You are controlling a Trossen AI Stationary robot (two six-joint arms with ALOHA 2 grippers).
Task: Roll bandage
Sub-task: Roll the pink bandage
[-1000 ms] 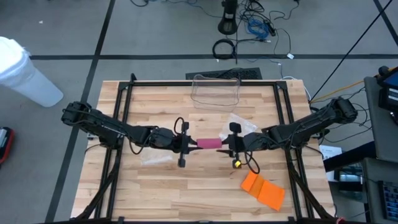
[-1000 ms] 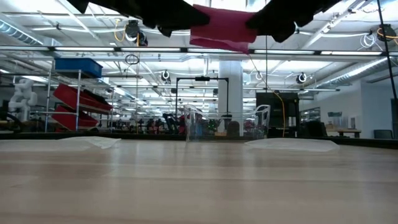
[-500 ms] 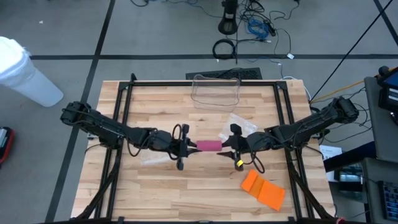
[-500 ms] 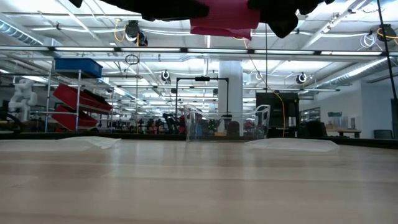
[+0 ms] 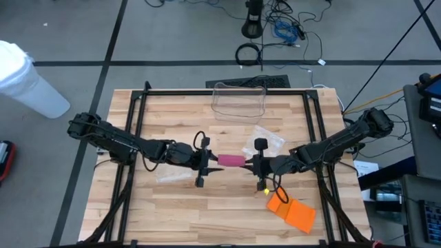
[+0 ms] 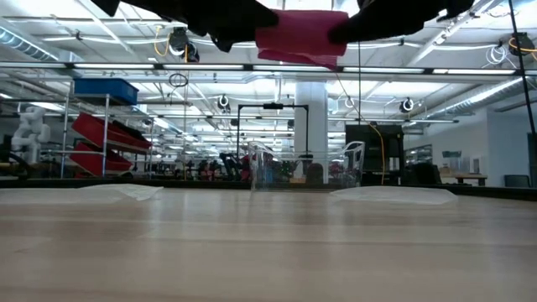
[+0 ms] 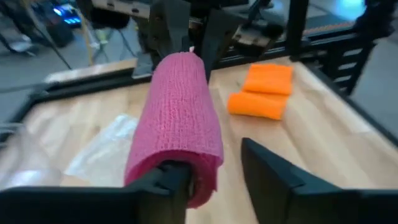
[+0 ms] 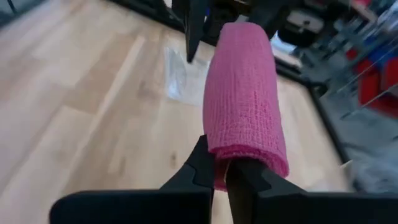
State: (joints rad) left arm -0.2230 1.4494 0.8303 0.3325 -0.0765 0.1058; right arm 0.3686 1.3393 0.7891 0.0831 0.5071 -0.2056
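Wood table (image 5: 227,207) fills the middle of the high view, with a dark metal frame (image 5: 138,103) along its edges. Two dark arms reach in from the left and right sides and meet near the middle.

At the top middle of the table stands a clear plastic box (image 5: 239,100). An orange bandage (image 5: 292,209) lies at the lower right of the table, well apart from the grippers. A clear plastic wrapper (image 5: 266,138) lies just right of the middle, and another clear wrapper (image 5: 172,176) lies left of the middle.

The pink bandage (image 5: 231,160) is a short roll held up in the air in the middle of the high view, between the two grippers. In the low view it shows at the top middle of the frame, high above the table.

The left gripper (image 5: 208,161) is at the roll's left end. Its fingers (image 7: 267,180) are spread apart; one finger touches the roll's end and the other stands off to the side.

The right gripper (image 5: 253,164) is at the roll's right end. Its fingers (image 8: 202,165) are pressed together and pinch the edge of the pink bandage.
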